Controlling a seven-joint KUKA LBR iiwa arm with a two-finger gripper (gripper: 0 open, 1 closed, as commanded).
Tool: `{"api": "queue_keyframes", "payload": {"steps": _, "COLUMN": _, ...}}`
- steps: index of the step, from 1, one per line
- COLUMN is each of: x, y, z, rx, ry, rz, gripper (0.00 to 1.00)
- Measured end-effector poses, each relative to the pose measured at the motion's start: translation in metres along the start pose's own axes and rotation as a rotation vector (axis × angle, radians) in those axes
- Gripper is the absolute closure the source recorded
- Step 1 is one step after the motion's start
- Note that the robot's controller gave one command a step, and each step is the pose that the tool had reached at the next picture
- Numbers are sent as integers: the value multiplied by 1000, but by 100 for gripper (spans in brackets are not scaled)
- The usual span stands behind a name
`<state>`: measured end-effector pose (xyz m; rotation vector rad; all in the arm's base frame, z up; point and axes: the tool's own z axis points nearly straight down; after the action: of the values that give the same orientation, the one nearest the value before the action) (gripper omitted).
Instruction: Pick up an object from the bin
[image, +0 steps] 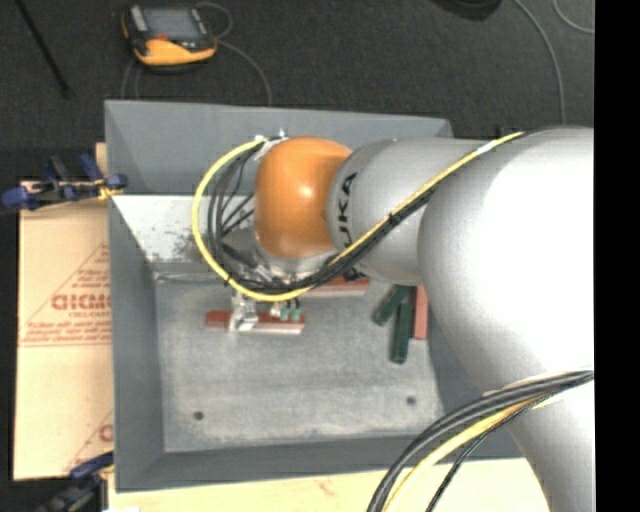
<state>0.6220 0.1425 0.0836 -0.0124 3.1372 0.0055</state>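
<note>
Gripper (244, 316) is low over a reddish-brown bar (265, 323), which lies left of centre on the bin (300, 400) floor. Jaws hidden under the wrist, so open or closed I cannot tell. Likely the grasp step. Next: a secure hold, then a straight lift clear of the dark green tool (396, 325) on the right.

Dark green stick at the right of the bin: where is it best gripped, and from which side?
Probably grip the dark green stick at its lower half in the view, across the narrow width, straight from above. It lies flat on the bin floor and is free there; higher up a pink block lies close on its right.
</note>
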Motion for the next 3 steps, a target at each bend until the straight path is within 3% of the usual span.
{"api": "queue_keyframes", "payload": {"steps": 1, "x": 0, "y": 0, "z": 0, "rx": 0, "ry": 0, "rz": 1, "gripper": 100}}
{"api": "queue_keyframes", "payload": {"steps": 2, "x": 14, "y": 11, "z": -113, "rx": 1, "ry": 1, "rz": 15, "gripper": 100}}
{"api": "queue_keyframes", "payload": {"steps": 3, "x": 14, "y": 11, "z": -113, "rx": 1, "ry": 1, "rz": 15, "gripper": 100}}
